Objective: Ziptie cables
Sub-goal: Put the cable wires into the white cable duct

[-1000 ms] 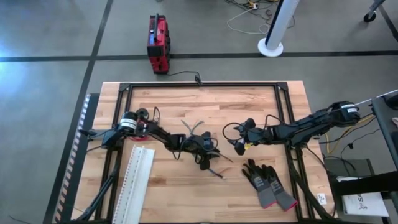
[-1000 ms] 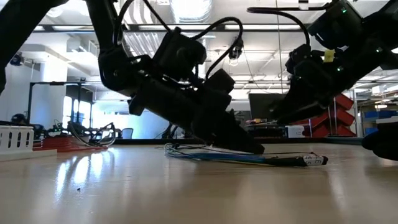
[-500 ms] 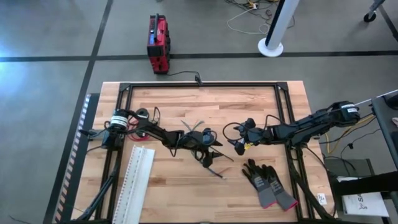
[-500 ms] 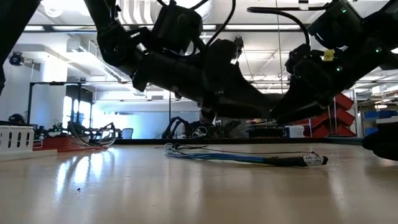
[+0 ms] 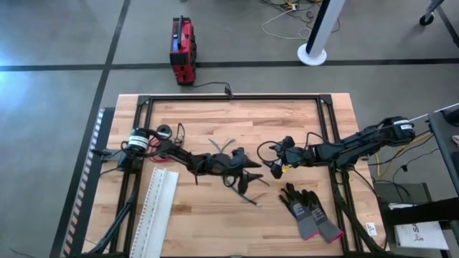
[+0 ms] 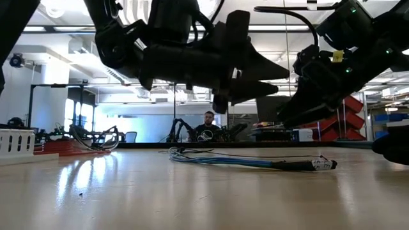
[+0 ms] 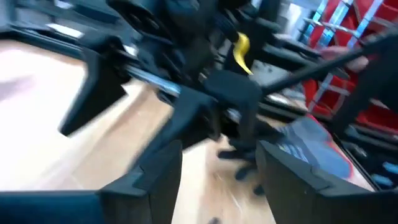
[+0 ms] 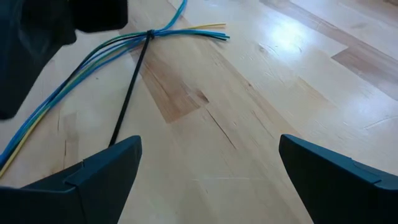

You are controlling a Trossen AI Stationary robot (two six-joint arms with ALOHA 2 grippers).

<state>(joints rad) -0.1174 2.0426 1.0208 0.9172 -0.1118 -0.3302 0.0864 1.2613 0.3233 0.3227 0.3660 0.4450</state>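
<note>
The cables (image 6: 249,163), a slim bundle of blue, green and yellow wires, lie flat on the wood between the two arms. In the right wrist view a black zip tie (image 8: 148,36) circles the cables (image 8: 93,59) near their splayed ends, and its long tail (image 8: 127,99) lies on the table. My left gripper (image 5: 254,174) hangs open above the bundle, its fingers level (image 6: 271,71) and pointing at the right arm, nothing between them (image 7: 219,149). My right gripper (image 5: 274,170) stands wide open (image 8: 208,155), slanting down over the bare wood beside the cables.
A pair of black and grey gloves (image 5: 310,211) lies near the front right. A long white slotted strip (image 5: 159,208) lies at the front left. Two grey strips (image 5: 226,147) form a V behind the left gripper. A red box (image 5: 182,49) sits on the floor beyond. A person (image 6: 209,121) sits far behind.
My left gripper has risen from the table beside the cables and tipped from pointing steeply down to level, moving a little toward the right arm. The cable bundle has stayed flat on the table. My right arm has kept still.
</note>
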